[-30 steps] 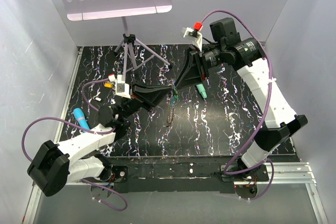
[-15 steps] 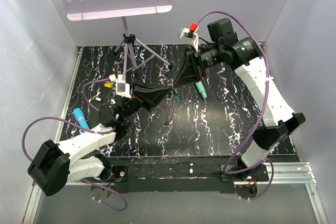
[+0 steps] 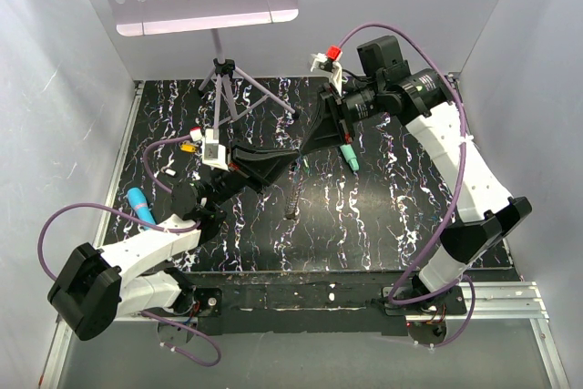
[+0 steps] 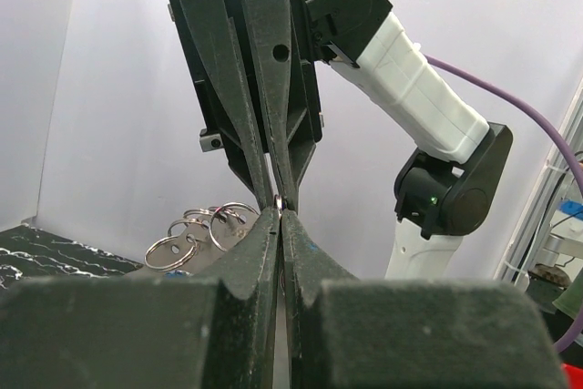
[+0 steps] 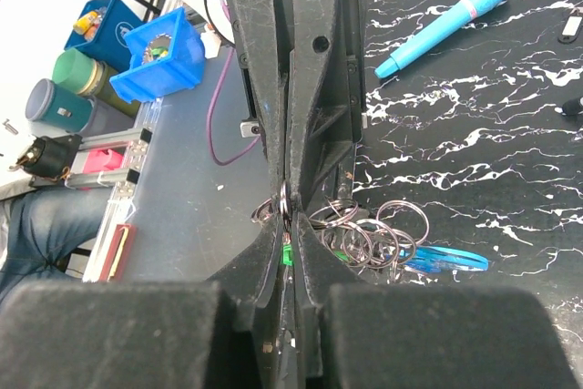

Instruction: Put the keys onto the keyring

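- Green plastic shows as a thin sliver between the fingers of the right claw (image 5: 290,230). That is the green key (image 5: 286,257), and the jaws sit drawn in tight on it
- A second ago those jaws stood clearly wider. They have been narrowing since, and the right wrist has edged down a little while its tips kept to the same meeting spot
- The left claw (image 4: 280,218) has not budged. Its jaws are pressed together on one loop of the keyring (image 5: 364,234), held up over the middle of the bench (image 3: 383,216)
- The two claws meet nose to nose, tips touching or as good as, with a small metal loop right at the join
- The rest of the keyring hangs below as a bunch of split rings with the blue clasp (image 5: 446,260) trailing off to one side. From above it reads as a thin grey strand reaching down toward the bench, and I cannot tell whether its end touches
- My reading is that the right claw has just firmed up its hold on the key so it can be worked onto the loop the left claw presents. The fingers hide the join, so I cannot say the key is on yet
- A key this small could twist or slip out as it is pushed against the wire
- I cannot pick out the yellow-orange key. A teal pen (image 3: 350,158) lies just beyond the claws, untouched
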{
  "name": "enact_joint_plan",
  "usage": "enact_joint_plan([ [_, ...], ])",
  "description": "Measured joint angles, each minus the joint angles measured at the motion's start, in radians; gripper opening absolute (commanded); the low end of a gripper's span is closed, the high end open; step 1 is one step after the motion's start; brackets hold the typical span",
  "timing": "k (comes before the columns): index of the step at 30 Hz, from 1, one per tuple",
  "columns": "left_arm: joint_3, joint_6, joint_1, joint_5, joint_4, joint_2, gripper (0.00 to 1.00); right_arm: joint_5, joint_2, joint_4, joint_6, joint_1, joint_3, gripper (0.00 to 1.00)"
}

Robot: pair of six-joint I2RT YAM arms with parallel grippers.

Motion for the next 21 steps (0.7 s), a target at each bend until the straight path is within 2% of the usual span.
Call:
enact_joint_plan([
  [14, -0.005, 0.011, 0.0, 0.003, -0.004, -0.007, 0.0, 0.031, -0.019, 0.004, -0.026, 0.018, -0.034, 0.27],
  [19, -0.005, 0.011, 0.0, 0.001, -0.002, -0.009, 0.0, 0.036, -0.019, -0.002, -0.029, 0.022, -0.034, 0.27],
  [21, -0.005, 0.014, 0.0, -0.007, 0.005, -0.01, 0.0, 0.04, -0.019, -0.004, -0.032, 0.028, -0.036, 0.24],
])
